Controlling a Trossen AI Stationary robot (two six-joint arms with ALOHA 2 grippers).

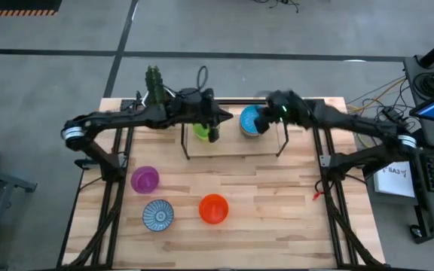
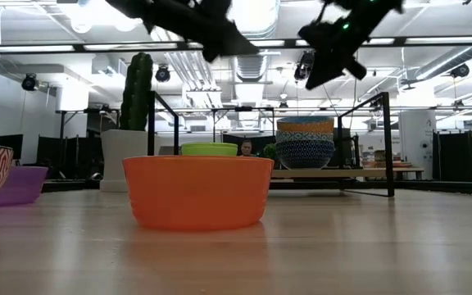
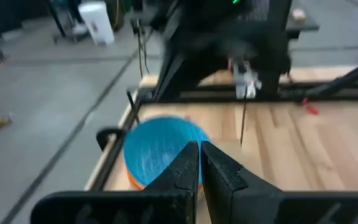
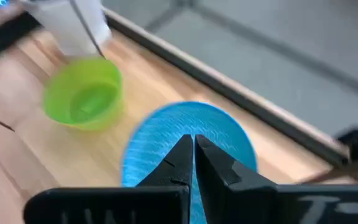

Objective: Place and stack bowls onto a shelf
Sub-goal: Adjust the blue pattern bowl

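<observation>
Overhead, both grippers hover above the shelf with fingers pinched together on nothing — the left gripper over the green bowl, the right gripper beside the blue-topped stack. Three bowls remain on the table: purple, patterned, orange-red. Risk: the arms sit close together — a careless swing could clip the tall stack and topple it off the shelf.

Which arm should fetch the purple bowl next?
Left, probably. The purple bowl sits on the table's left half, nearer the left end effector by the green bowl; the right end effector is above the blue-topped stack.
</observation>
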